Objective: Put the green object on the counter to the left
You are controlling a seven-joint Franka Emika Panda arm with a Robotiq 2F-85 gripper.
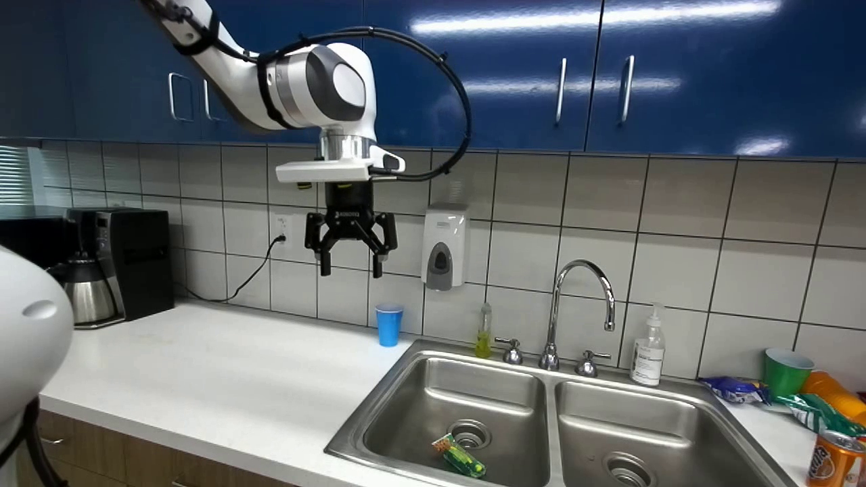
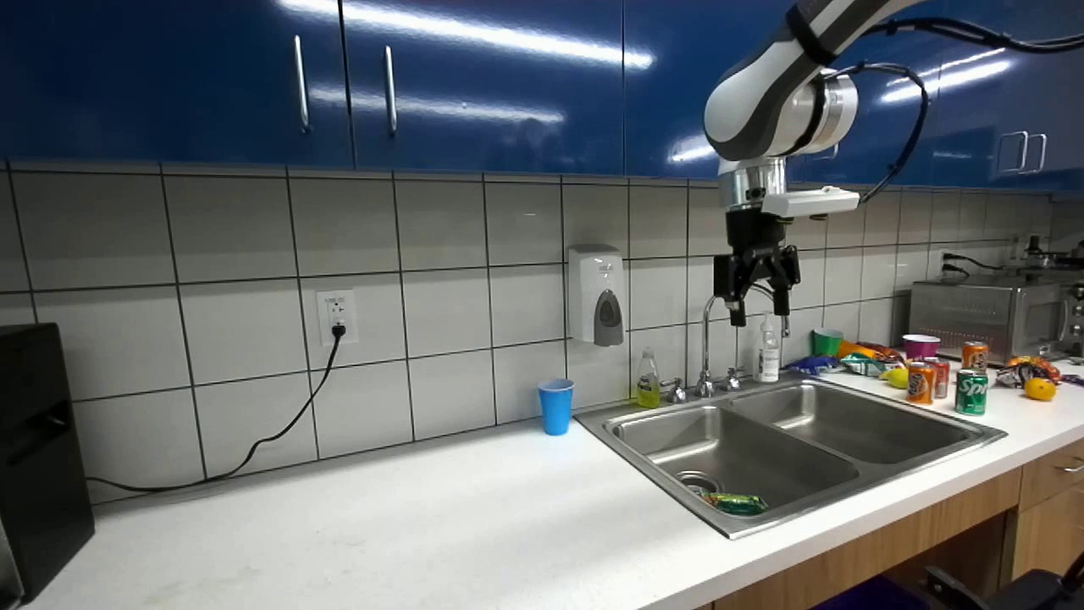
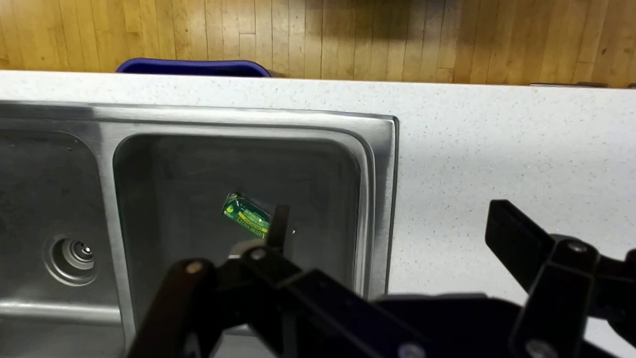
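I hang well above the level of the sink (image 1: 553,433), my two black fingers (image 1: 325,262) spread wide apart and pointing down. The green packet (image 1: 463,456) lies below me on the sink's floor, in the left-hand basin (image 1: 500,409) as both exterior views show it. It rests flat and slantwise, its orange-marked end just beside the sink's drain (image 1: 471,431); whether it overlaps the drain's ring I cannot tell.

From the wrist view, the packet sits outside the gap between my fingers: it shows on the outer side of one of them, whose tip covers part of it. My other finger shows over the pale surface (image 3: 497,149) beyond the sink's rim. In both exterior views the packet and my fingers are well apart, the fingers up in front of the tiled wall (image 1: 602,196) behind the sink.

On the surface, just beside the sink's back corner, a blue cup (image 1: 389,328) stands upright. Along the sink's back edge are a bottle of yellow-green liquid (image 1: 483,341), the faucet (image 1: 553,318) and a pump bottle (image 1: 648,355). A soap dispenser (image 1: 446,243) hangs above that corner. Past the sink's right-hand end, in an exterior view, are a green cup (image 1: 785,373) and an orange can (image 1: 836,460).
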